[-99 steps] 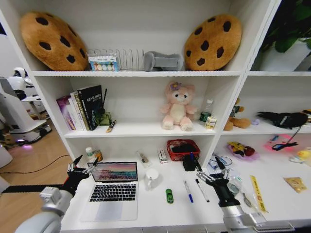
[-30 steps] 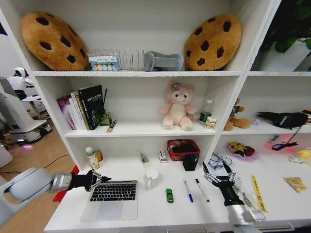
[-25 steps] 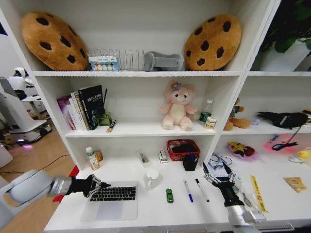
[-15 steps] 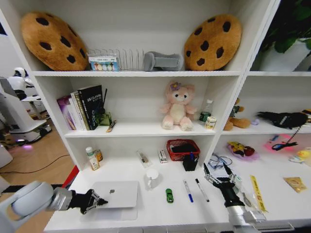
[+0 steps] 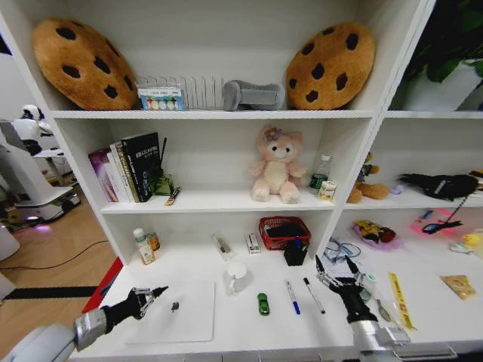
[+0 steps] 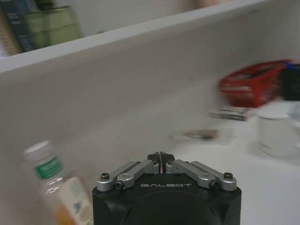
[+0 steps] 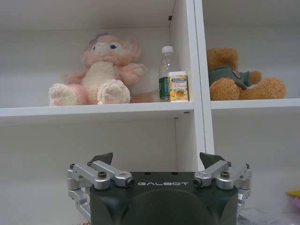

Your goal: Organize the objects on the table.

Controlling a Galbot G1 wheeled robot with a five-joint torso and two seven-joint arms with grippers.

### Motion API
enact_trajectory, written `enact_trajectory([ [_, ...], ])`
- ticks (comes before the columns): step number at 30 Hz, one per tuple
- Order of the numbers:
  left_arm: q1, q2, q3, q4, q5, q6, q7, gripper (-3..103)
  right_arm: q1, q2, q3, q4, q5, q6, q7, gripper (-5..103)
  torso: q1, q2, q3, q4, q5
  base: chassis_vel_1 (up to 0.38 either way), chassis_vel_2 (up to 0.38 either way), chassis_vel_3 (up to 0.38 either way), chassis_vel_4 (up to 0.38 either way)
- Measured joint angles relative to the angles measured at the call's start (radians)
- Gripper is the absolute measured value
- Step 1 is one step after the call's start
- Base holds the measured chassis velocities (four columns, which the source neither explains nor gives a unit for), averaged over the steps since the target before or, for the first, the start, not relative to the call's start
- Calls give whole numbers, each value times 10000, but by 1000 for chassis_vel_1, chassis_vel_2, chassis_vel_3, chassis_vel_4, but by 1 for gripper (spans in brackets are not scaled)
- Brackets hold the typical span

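The slim silver laptop, open seconds ago, is now lying shut and flat on the white table's left end, the left gripper hovering clenched beside it while the right gripper is waiting spread open.

Two cookie cushions sit at ten and two o'clock on the top shelf, a wire rack between them. A pink plush toy stands at centre, books at nine o'clock, a brown teddy at three o'clock. Below the plush sits a red basket.
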Motion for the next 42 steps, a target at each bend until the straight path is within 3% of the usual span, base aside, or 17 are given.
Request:
enact_trajectory([
  [1,0,0,0,0,0,0,0,2,0,0,0,0,0,0,0,100,0,0,0,0,0,0,0,0,0],
  [2,-146,-362,44,-256,-540,599,-1093,7,-15,-16,-26,49,-73,-110,108,100,0,0,0,-2,1,0,0,0,0],
  [3,-146,-362,44,-256,-540,599,-1093,7,-15,-16,-26,49,-73,-110,108,100,0,0,0,-2,1,0,0,0,0],
  [5,-468,-1018,11,-636,-1238,1290,-2443,17,-40,0,-92,158,-462,-353,462,100,0,0,0,-2,2,0,0,0,0],
  [9,-520,-1918,-325,-959,-1397,1562,-3282,33,-244,98,-101,371,-832,-673,776,100,0,0,1,-3,1,0,0,0,0],
  [16,-53,-2857,-919,-1479,-1237,1584,-3758,55,-602,-21,100,906,-706,-1031,835,100,0,1,0,-1,0,0,0,0,0],
  [19,78,-3346,-1245,-2101,-1095,1728,-4007,72,-666,-88,143,1227,-431,-1227,843,100,0,1,0,-2,0,0,0,0,0],
  [21,86,-3387,-1253,-2191,-1088,1748,-4038,72,-658,-91,133,1232,-411,-1240,838,100,0,0,0,-2,0,0,0,0,0],
  [22,103,-3470,-1263,-2517,-1104,1838,-4171,83,-610,-99,59,1226,-385,-1255,829,100,0,0,1,-2,0,0,0,0,0],
  [24,126,-3474,-1281,-2723,-1165,1910,-4234,83,-591,-109,29,1217,-367,-1257,830,100,0,0,1,-2,0,0,0,0,0],
  [25,182,-3415,-1355,-3020,-1348,2010,-4316,93,-576,-132,-1,1214,-328,-1258,829,100,0,0,1,-2,2,0,0,0,0],
  [32,447,-2844,-1521,-3598,-1975,2269,-4470,100,-494,-280,-49,1072,-170,-1259,822,100,0,0,1,-3,0,0,0,0,0],
  [42,472,-2814,-1451,-3490,-2036,2350,-4428,100,-374,-196,-199,1026,-114,-1277,805,100,0,0,1,-1,-1,0,0,0,0],
])
